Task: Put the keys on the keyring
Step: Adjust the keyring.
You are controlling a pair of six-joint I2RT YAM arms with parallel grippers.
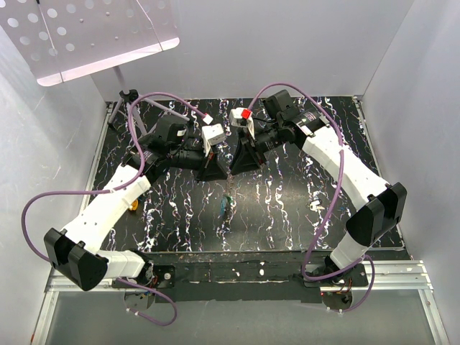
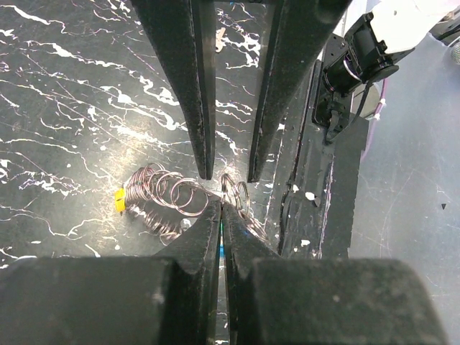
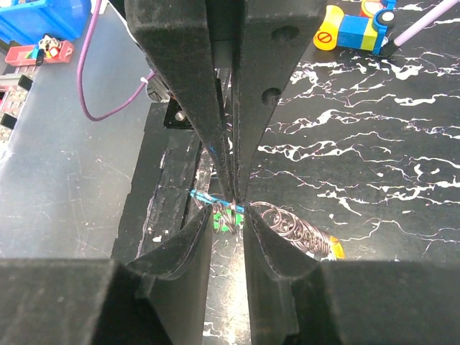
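Teal-blue keys (image 1: 226,206) low at 6 o'clock of the meeting pincers, over the counter (image 1: 287,215). Left pincer (image 2: 222,210) fully closed on the keyring (image 2: 237,192) — steadying it, I judge. Right pincer (image 3: 230,208) faces it from 3 o'clock, jaws partly apart, nothing clearly held — likely lining up.

Overhead view looks down; wrist views close, share table (image 2: 72,108) centre

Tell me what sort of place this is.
Most likely a robotics lab test cell. Plain white panel walls box in a black, white-veined marble-pattern tabletop. A white-and-black left robot arm and its right twin are mounted at its near edge, and a perforated white panel hangs overhead.
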